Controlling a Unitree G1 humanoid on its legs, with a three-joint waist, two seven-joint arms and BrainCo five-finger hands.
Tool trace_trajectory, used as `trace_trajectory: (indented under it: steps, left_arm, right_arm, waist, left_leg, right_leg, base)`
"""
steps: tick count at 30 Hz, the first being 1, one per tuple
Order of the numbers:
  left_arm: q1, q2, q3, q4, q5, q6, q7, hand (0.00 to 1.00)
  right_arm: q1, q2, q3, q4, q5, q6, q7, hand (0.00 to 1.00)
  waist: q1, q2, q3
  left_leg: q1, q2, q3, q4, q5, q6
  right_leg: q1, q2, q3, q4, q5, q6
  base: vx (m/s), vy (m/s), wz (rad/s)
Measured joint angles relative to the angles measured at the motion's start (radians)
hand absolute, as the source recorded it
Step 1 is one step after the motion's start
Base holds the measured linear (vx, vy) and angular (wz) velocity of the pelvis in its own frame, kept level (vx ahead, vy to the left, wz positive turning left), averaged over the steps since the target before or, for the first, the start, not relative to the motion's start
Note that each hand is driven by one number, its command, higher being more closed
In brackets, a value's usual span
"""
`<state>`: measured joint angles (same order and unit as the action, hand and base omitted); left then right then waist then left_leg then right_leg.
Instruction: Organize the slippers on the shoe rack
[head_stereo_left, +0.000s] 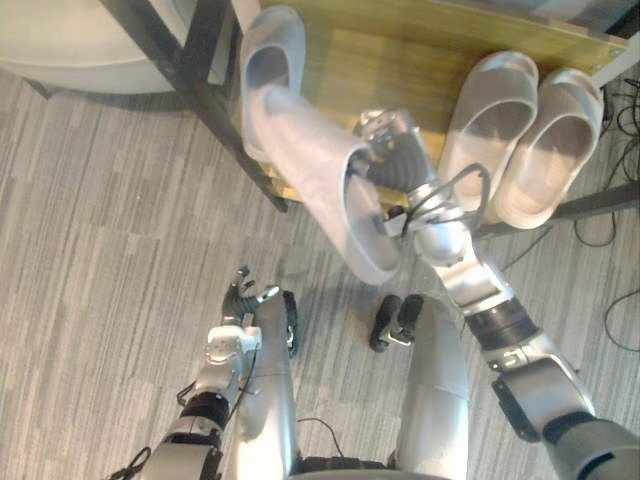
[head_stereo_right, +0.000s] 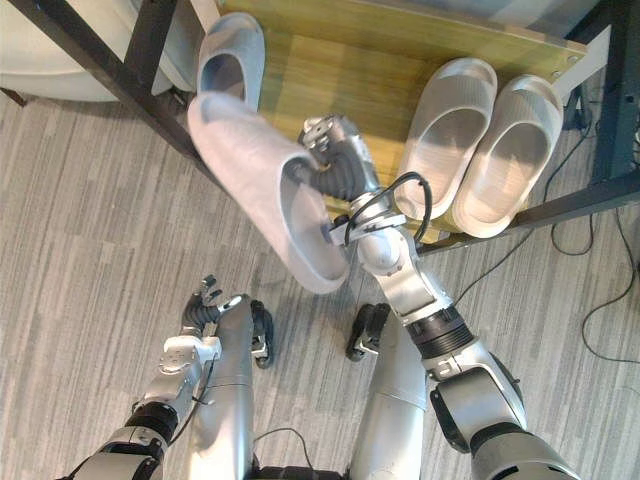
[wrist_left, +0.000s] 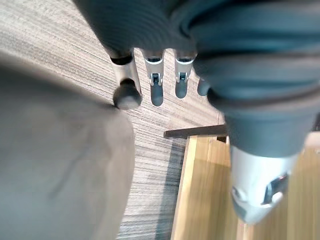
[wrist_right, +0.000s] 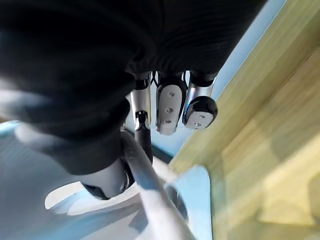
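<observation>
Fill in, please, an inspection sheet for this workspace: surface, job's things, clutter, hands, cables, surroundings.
Surface: wooden shelf of the dark-framed shoe rack, bare in the middle.
Job's things: grey slipper lies at the shelf's left end; held slipper hangs tilted over the front edge; pale pair sits at the right.
Clutter: nothing seen.
Hands: right hand, fingers pinching the held slipper's opening; left hand open, low above the floor.
Cables: dark cables on the floor by the rack's right end.
Surroundings: grey striped floor; pale round object beyond the rack's left.
</observation>
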<state>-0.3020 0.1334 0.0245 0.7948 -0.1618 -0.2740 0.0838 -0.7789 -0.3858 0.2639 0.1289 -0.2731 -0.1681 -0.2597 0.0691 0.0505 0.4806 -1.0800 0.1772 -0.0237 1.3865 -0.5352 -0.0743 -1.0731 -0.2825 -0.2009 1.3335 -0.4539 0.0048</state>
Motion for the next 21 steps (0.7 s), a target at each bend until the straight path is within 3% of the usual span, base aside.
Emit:
trace_trajectory:
  steps: [5, 10, 21]
  left_arm:
    - [0.0, 0.0, 0.001, -0.033, -0.029, 0.0, 0.005, 0.0]
    - [-0.002, -0.003, -0.002, -0.041, -0.043, 0.003, 0.022, 0.0]
    - [-0.002, -0.019, -0.019, -0.016, -0.077, 0.016, 0.048, 0.0]
  right_arm:
    - [-0.11, 0.015, -0.072, 0.092, -0.002, 0.048, -0.067, 1.0]
    - [-0.214, 0.034, -0.132, 0.297, -0.002, 0.106, -0.117, 1.0]
    - [-0.381, 0.045, -0.177, 0.618, 0.041, 0.142, -0.158, 1.0]
  waist:
    - [0.012, -0.002, -0.014]
    - [0.027, -0.006, -0.055]
    - [0.05, -0.03, -0.143]
  left_leg:
    - [-0.056, 0.006, -0.017, 0.025, 0.005, -0.009]
    - [-0.115, 0.012, -0.043, 0.047, 0.01, -0.02]
    - [-0.177, -0.009, -0.073, 0.045, 0.023, -0.043]
  right_leg:
    - [-0.044, -0.005, -0.017, 0.038, -0.016, -0.02]
    - [-0.071, -0.016, -0.053, 0.062, -0.034, -0.035]
    - [-0.101, -0.046, -0.092, 0.078, -0.054, -0.046]
  base:
    - [0.05, -0.094, 0.11]
    - [0.05, -0.077, 0.12]
    - [0.04, -0.051, 0.11]
